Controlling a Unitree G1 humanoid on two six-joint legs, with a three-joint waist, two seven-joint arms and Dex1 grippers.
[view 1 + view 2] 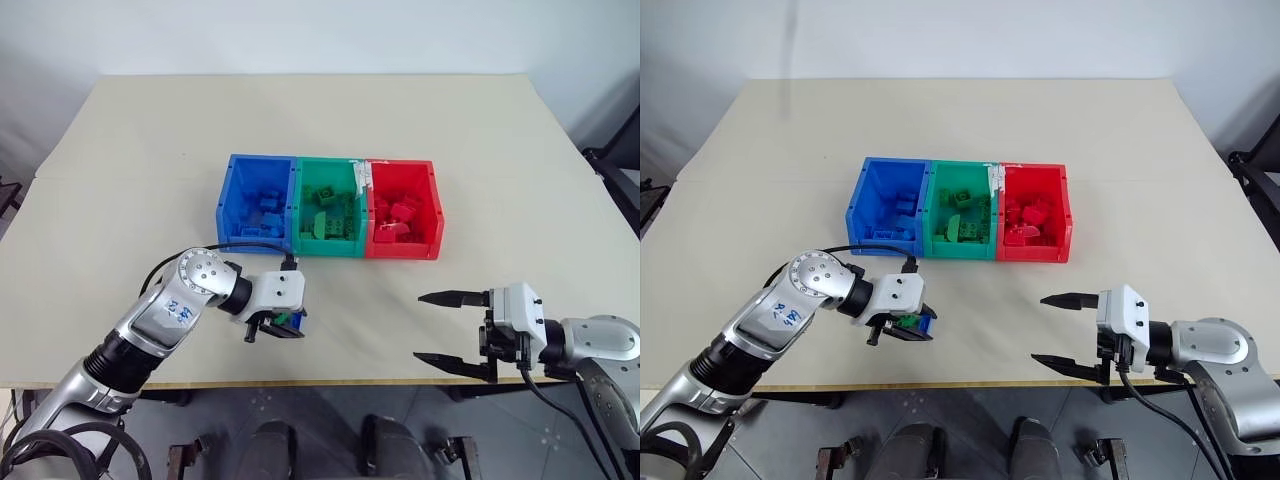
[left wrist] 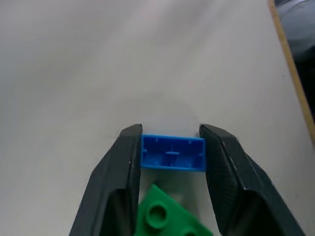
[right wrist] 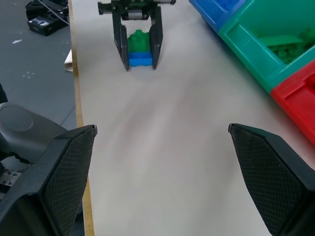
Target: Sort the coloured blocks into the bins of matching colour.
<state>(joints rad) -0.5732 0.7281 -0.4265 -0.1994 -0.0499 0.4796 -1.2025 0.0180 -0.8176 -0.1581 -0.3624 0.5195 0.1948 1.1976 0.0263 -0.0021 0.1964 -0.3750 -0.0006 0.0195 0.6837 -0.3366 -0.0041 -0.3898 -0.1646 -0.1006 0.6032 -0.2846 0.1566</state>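
Left end effector point(image 2: 170, 147) clamped on blue block point(image 2: 173, 153), green block point(image 2: 165, 219) nearer the wrist, right end effector point(image 1: 446, 328) apart.

We look down over the table point(image 1: 480, 150) from the head, while both wrist views share the blue block point(image 2: 173, 153).

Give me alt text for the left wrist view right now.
The left gripper is shut on a blue block between its two black fingers, just above the pale table. A green block sits right in front of the blue one, between the fingers.
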